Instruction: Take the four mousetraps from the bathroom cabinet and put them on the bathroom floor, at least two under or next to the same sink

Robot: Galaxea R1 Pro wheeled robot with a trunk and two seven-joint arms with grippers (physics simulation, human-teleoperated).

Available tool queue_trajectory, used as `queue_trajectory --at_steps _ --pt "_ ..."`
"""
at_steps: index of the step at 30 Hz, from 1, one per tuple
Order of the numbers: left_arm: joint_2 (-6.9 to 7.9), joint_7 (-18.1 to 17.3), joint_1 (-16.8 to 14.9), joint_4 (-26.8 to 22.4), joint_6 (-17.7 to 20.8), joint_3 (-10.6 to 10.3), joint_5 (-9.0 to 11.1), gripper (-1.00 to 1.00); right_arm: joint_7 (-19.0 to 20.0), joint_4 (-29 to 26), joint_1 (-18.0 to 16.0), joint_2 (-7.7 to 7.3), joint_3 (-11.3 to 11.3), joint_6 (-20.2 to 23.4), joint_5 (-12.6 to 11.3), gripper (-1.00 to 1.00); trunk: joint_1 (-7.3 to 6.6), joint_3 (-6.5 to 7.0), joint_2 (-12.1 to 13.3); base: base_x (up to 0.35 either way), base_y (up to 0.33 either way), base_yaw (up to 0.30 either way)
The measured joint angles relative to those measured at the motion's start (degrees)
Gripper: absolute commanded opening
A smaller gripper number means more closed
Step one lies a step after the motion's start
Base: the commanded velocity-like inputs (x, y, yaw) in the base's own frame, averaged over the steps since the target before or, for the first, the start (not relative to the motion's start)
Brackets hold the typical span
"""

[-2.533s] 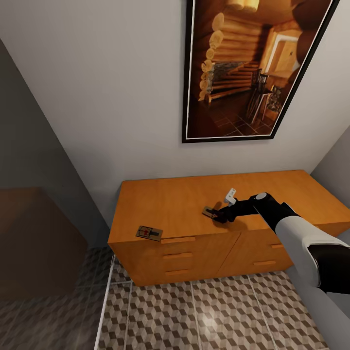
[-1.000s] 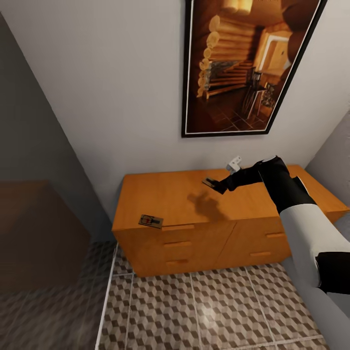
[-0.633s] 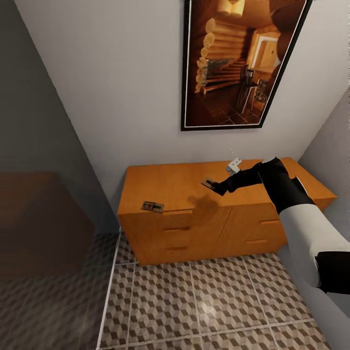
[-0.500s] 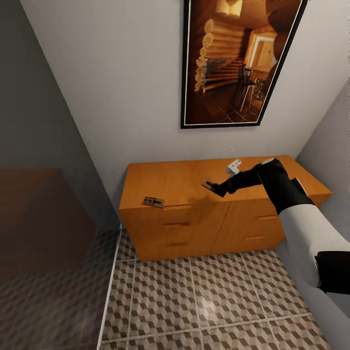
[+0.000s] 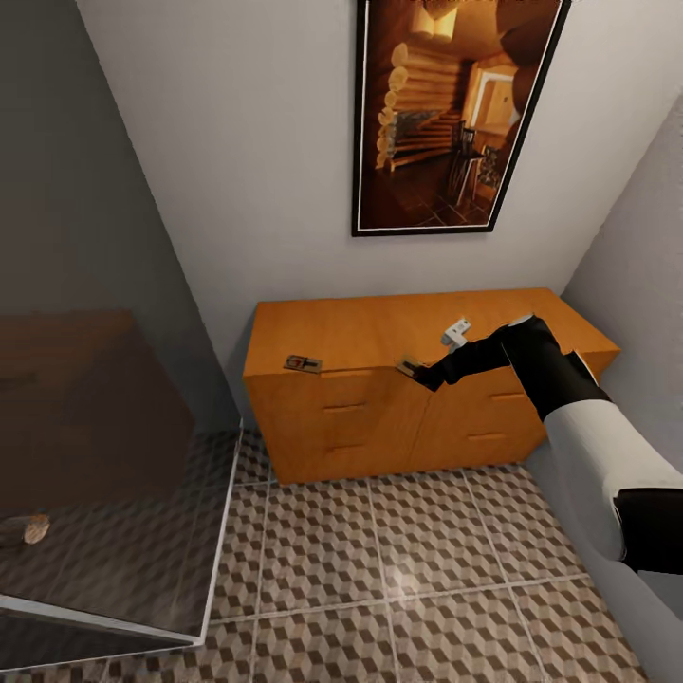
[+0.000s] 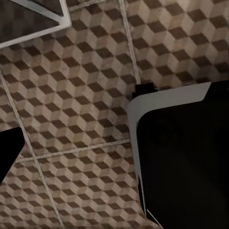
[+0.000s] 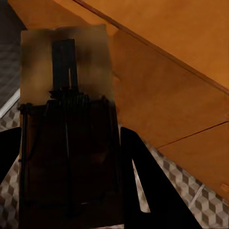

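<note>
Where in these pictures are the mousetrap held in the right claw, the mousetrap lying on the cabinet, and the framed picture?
held mousetrap (image 7: 67, 143): right wrist view, middle of its board.
lying mousetrap (image 5: 303, 363): head view, middle of its board.
framed picture (image 5: 446, 114): head view, top of the image.
cabinet (image 5: 379, 327): head view, bare part of its top.

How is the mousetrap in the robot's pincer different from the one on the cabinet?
The held mousetrap is up off the cabinet, clamped in the right pincer; the other mousetrap lies flat on its top near the front edge, untouched. The held one sits out past that edge. Both are small brown boards.
</note>
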Motion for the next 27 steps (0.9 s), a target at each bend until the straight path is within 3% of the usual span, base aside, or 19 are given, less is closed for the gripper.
queue_trajectory --at_steps 13,17,23,27 --pt "0.00 0.0 0.0 0.0 0.0 0.0 0.0 1.00 -0.3 2.9 0.0 0.00 0.0 -0.3 0.0 -1.00 0.00 0.00 0.0 -0.310 0.000 0.000" --pt "0.00 0.0 0.0 0.0 -0.2 0.0 0.0 1.00 -0.4 6.0 0.0 0.00 0.0 -2.2 0.1 -1.00 -0.01 0.00 0.0 -0.251 0.000 0.000" --pt "0.02 0.0 0.0 0.0 -0.3 0.0 0.0 1.00 -3.0 17.1 0.0 -0.02 -0.1 -12.5 0.4 -1.00 -0.03 0.00 0.0 -0.062 0.000 0.000" --pt "0.06 0.0 0.0 0.0 -0.3 0.0 0.0 1.00 -6.7 28.1 0.0 -0.10 -0.3 -23.1 0.8 -1.00 -0.03 -0.01 0.0 -0.011 0.000 0.000"
